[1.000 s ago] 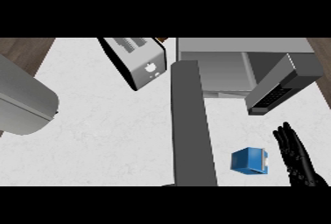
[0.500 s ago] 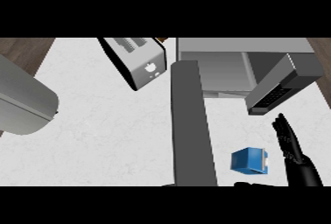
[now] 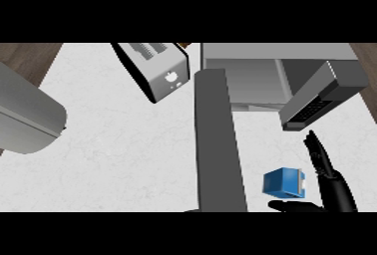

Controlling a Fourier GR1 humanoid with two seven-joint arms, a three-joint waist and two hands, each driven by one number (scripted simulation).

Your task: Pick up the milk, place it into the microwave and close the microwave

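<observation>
The milk is a small blue carton (image 3: 282, 182) standing on the white counter to the right of the microwave's open door (image 3: 218, 144). My right hand (image 3: 329, 175) is just right of the carton, a small gap apart. Its fingers (image 3: 316, 149) point straight away from me, and its thumb (image 3: 290, 205) reaches under the carton's near side. The hand is open and holds nothing. The microwave (image 3: 254, 82) stands at the back right, its cavity showing and its keypad panel (image 3: 318, 99) to the right. My left hand does not show.
A silver toaster (image 3: 158, 68) stands at the back, left of the microwave. A large grey rounded body (image 3: 26, 119) fills the left edge. The open door runs like a wall from the microwave down to the view's lower edge.
My right hand has turned from flat to edge-on and moved a little closer to the carton. Its thumb now shows below the carton. The carton has not moved.
</observation>
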